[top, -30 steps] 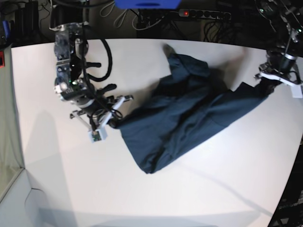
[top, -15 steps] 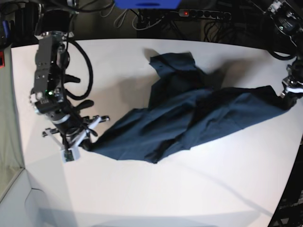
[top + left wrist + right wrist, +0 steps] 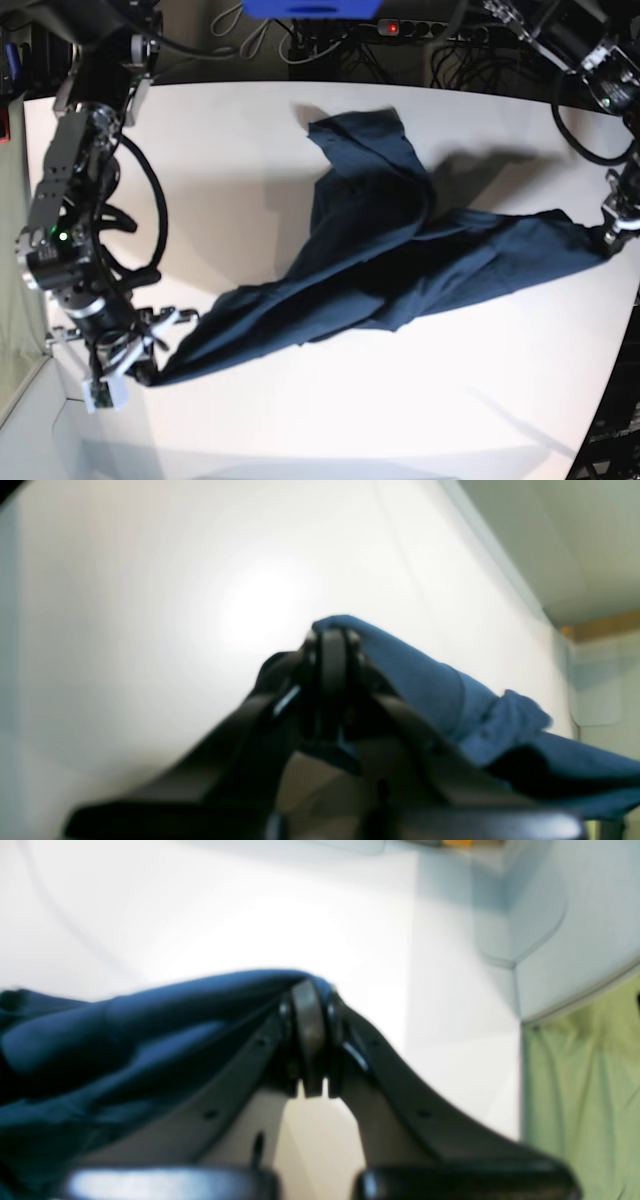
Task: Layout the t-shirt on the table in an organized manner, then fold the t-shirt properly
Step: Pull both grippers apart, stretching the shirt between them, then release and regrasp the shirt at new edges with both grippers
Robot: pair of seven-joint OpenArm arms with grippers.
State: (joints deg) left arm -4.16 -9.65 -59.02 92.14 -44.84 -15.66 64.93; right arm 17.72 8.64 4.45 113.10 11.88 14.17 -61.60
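Note:
The dark navy t-shirt (image 3: 380,260) is stretched across the white table (image 3: 240,200) between my two arms, with a bunched part reaching toward the far edge. My left gripper (image 3: 606,232) at the base view's right edge is shut on one end of the t-shirt (image 3: 415,680); in the left wrist view its jaws (image 3: 332,660) pinch blue cloth. My right gripper (image 3: 148,375) at the lower left is shut on the other end, and in the right wrist view cloth (image 3: 150,1010) runs into the closed gripper (image 3: 310,1020).
A power strip (image 3: 420,28) and cables lie beyond the table's far edge. The table's curved edge runs along the right (image 3: 615,380). A green cloth panel (image 3: 580,1090) hangs past the table's edge beside my right gripper.
Both grippers have pulled apart: the right arm moved toward the near left corner, the left arm toward the right edge. The t-shirt has stretched out longer between them.

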